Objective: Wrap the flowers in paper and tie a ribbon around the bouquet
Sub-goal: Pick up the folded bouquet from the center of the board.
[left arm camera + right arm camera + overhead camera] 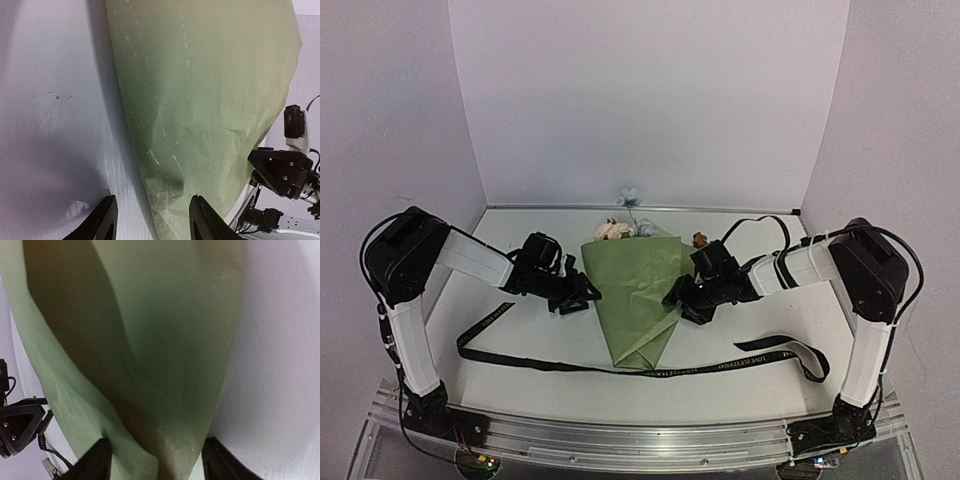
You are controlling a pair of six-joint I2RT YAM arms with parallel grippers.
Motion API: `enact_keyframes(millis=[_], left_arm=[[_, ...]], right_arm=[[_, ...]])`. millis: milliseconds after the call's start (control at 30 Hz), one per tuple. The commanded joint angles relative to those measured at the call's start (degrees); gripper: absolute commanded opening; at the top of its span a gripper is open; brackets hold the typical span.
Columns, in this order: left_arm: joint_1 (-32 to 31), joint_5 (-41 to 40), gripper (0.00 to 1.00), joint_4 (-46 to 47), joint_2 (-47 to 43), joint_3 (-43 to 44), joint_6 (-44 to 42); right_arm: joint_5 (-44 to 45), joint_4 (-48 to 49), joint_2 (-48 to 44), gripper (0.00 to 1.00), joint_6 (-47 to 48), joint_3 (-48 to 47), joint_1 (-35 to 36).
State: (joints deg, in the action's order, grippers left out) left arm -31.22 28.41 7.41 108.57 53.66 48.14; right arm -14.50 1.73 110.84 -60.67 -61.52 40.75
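Metal rail (650, 440) edges white table (550, 395) (white walls (650, 100) around); left hand (586, 295), right hand (676, 298) agape astride paper (635, 285).

The stems of the flowers (617, 229) are hidden inside the paper (638, 290). The lettering on the ribbon (750, 359) is too small to read. Both wrist views cut the fingers (102, 225) off at the bottom edge. The right wrist view is blurred, so whether the right gripper (156, 442) presses the paper cannot be told.
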Motion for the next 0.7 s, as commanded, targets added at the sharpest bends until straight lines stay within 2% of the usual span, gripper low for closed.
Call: enact_keyframes(millis=[0,67,300,467,667], left_arm=[[-0.10,2.38,0.48,2.56,1.16,2.11,2.73],[-0.15,2.86,0.46,2.33,1.52,2.62,3.23],[-0.15,4.38,0.28,-2.10,1.80,5.79,3.35],[-0.15,5.50,0.15,-5.03,1.72,7.82,3.18],[-0.15,6.50,0.09,-8.51,0.91,9.30,3.21]], right_arm=[[-1.01,2.89,1.49,0.41,-3.14,-0.61,-0.34],[-1.66,2.84,1.75,0.29,-4.02,-1.15,-0.47],[-3.52,0.05,1.24,0.01,-7.66,-3.72,-1.11],[-4.28,-1.63,1.10,0.00,-10.25,-5.37,-1.33],[-4.76,-8.18,-0.46,0.00,-11.77,-8.02,-1.45]])
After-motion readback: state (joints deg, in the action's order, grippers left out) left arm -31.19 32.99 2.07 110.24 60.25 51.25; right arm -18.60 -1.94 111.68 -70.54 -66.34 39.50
